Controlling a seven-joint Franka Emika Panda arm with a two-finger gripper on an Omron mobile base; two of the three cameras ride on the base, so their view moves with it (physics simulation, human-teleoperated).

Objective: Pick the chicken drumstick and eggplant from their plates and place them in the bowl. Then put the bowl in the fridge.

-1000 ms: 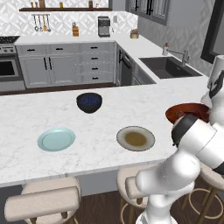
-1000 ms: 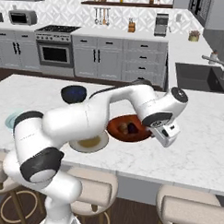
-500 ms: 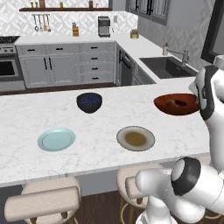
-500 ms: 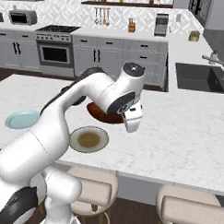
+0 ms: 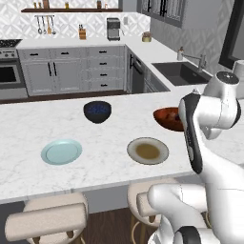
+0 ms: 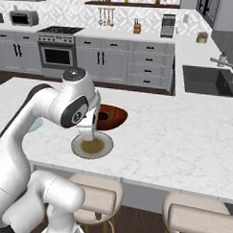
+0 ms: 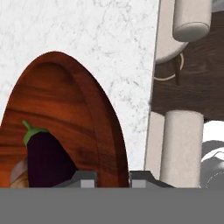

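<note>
Reddish-brown bowl [image 7: 83, 113] above the counter [image 6: 184, 136], rim pinched in the closed gripper [image 7: 113, 177]. Eggplant [image 7: 46, 157] inside, drumstick [image 7: 17, 175] seemingly beside it. Both plates [image 5: 61, 151] [image 5: 147, 150] bare. Left: carry bowl to fridge.

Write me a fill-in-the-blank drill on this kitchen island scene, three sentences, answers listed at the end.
1. The eggplant lies inside the reddish-brown ____.
2. The pale blue plate and the beige-grey plate both carry ____ food.
3. The fingers are clamped on the ____ of the bowl.

Missing words: bowl; no; rim
</note>
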